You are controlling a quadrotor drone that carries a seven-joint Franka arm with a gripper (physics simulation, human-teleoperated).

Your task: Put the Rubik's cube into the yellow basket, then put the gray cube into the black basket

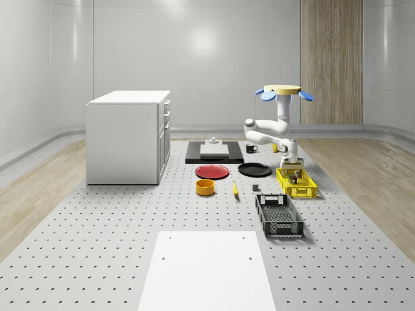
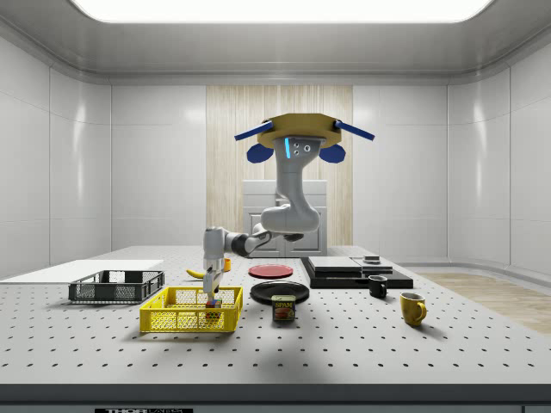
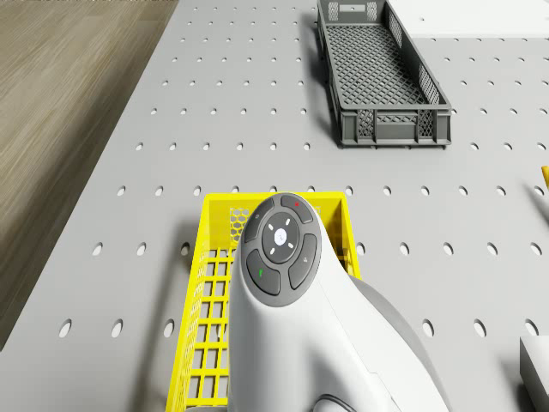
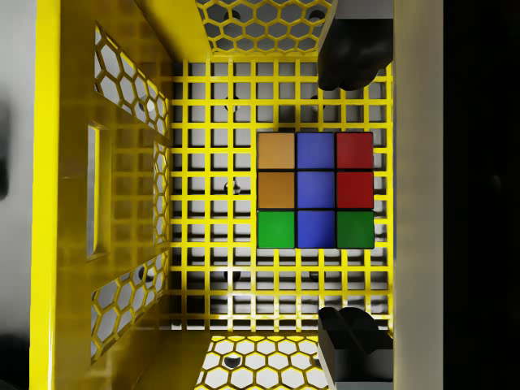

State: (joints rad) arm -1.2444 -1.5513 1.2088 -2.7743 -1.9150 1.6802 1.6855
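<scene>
Rubik's cube (orange, blue, red, green squares up) sits in yellow basket.

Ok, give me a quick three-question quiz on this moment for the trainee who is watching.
1. True or false: the Rubik's cube sits on the red plate.
2. The gripper is: A) shut on the Rubik's cube; B) open, with a finger on either side of the Rubik's cube and neither touching it; C) shut above the black basket.
3. The drone hovers above the table. Which basket holds nothing?

Key: 1, false: it lies on the floor of the yellow basket. 2, B. 3, the black basket.
</scene>
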